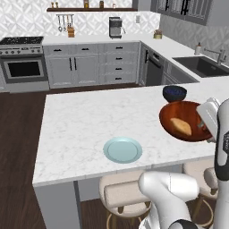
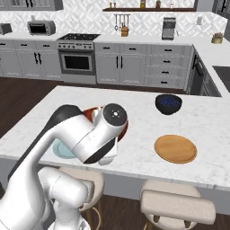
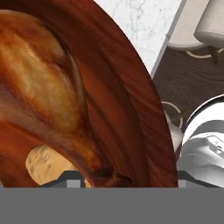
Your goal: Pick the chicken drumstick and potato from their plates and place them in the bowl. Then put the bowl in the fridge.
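Two foods are sharing the reddish-brown wooden bowl (image 3: 131, 105). In the hand view the chicken drumstick (image 3: 39, 83) is lying across the inner slope with its narrow end running down toward the gripper (image 3: 129, 180). The potato (image 3: 43, 164) is sitting lower, tucked under that end. We are judging that the curved wall is gathering both pieces toward the middle, which should suit a carry. The drumstick is looming very close to the camera. The pincer is grasping the bowl's rim, not the drumstick, but we cannot tell whether the meat is fully resting on the wood.

In the left base view the pale blue-green plate (image 1: 123, 150) is lying bare, and in the right base view the tan wooden plate (image 2: 175, 148) is bare too, so we are reading the loading step as finished and the trip to the fridge as not yet done.

The bowl is being held up above the marble island counter (image 1: 80, 120), with stools (image 2: 177, 204) below the near edge. The dark blue bowl (image 1: 174, 93) is standing well clear of it, farther back on the counter. Open marble is spreading out toward the blue-green plate, and the gripper already has hold of the rim.
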